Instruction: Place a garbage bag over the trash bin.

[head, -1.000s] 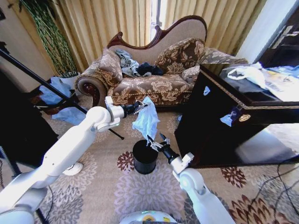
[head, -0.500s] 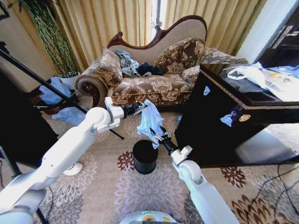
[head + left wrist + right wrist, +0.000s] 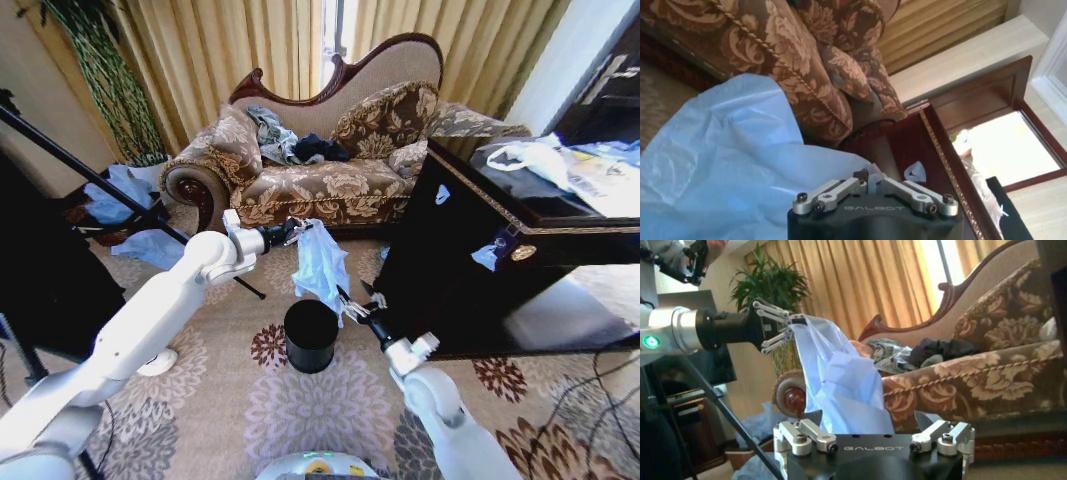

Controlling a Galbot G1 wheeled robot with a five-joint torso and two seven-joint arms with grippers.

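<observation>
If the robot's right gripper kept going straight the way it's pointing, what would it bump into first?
Probably the garbage bag. The right gripper is open and points at the bag's hanging lower part, which the left gripper holds up above the trash bin. The sofa lies behind it; depth is uncertain.

The garbage bag [image 3: 320, 262] is pale, slightly see-through blue; the trash bin [image 3: 310, 335] is plain black. The sofa [image 3: 320, 170] wears brown-and-beige floral upholstery with dark carved wood trim. The carpet [image 3: 300, 410] is beige with maroon flower medallions. The curtains [image 3: 210, 50] are golden tan.
</observation>
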